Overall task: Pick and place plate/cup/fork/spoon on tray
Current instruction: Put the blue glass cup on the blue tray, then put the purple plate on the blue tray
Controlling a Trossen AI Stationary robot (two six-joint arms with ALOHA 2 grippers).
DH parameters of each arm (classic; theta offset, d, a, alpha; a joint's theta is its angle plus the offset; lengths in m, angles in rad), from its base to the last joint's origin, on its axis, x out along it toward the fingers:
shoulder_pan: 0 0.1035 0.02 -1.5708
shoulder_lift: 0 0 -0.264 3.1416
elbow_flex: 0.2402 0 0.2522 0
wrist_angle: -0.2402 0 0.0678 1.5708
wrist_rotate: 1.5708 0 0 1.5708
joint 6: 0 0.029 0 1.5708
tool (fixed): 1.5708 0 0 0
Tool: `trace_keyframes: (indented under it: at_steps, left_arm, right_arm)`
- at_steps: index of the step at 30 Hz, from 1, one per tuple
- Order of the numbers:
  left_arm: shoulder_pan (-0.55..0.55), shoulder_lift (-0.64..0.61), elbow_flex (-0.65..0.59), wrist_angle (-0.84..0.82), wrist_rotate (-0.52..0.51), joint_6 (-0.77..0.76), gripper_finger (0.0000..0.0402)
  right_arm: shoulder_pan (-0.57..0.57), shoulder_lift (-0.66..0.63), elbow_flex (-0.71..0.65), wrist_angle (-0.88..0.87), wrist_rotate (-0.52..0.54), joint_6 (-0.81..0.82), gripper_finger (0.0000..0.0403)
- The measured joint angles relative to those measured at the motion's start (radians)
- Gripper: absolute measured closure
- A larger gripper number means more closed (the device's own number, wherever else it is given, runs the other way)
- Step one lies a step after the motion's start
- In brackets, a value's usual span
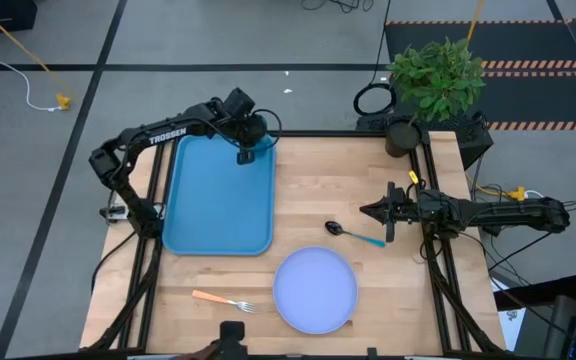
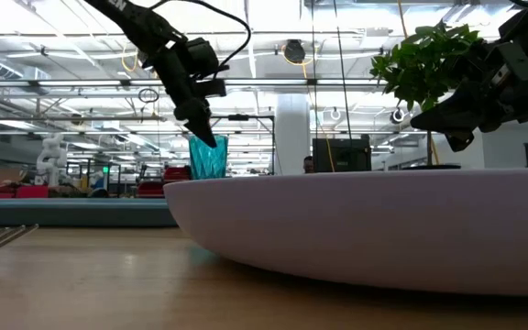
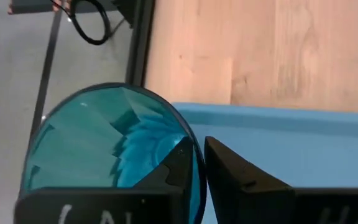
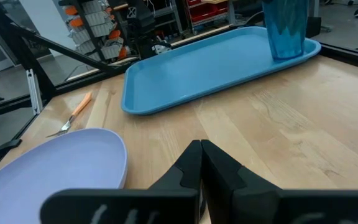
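Blue tray [image 1: 208,215]: one, on the table's left half.
Cup [image 1: 251,152]: one, upright in the tray's far right corner.
Left gripper [image 1: 245,156]: fingers straddling the cup's rim, one inside, one outside.
Right gripper [image 1: 368,211]: clenched, empty, just beyond the spoon [image 1: 353,234].
Plate [image 1: 314,290]: one, on bare wood.
Fork [image 1: 224,301]: one, left of the plate.

Teal cup [image 1: 247,152] upright in blue tray's [image 1: 213,215] far corner. Lavender plate [image 1: 314,290] on table, near edge. Orange-handled fork [image 1: 220,299] left of plate; blue-handled spoon [image 1: 353,234] just beyond plate.
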Motion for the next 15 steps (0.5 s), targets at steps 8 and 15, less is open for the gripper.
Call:
trace_keyframes:
  at_steps: [8,15]
  left_arm:
    - [-0.001,0.0,0.0,0.031,-0.03,-0.015,0.0292]
    - [0.0,-0.019,0.0,0.06,-0.091,-0.06,0.0245]
  right_arm:
    - [0.0,0.0,0.0,0.0,0.0,0.0,0.0403]
    - [0.0,0.0,0.0,0.0,0.0,0.0,0.0403]
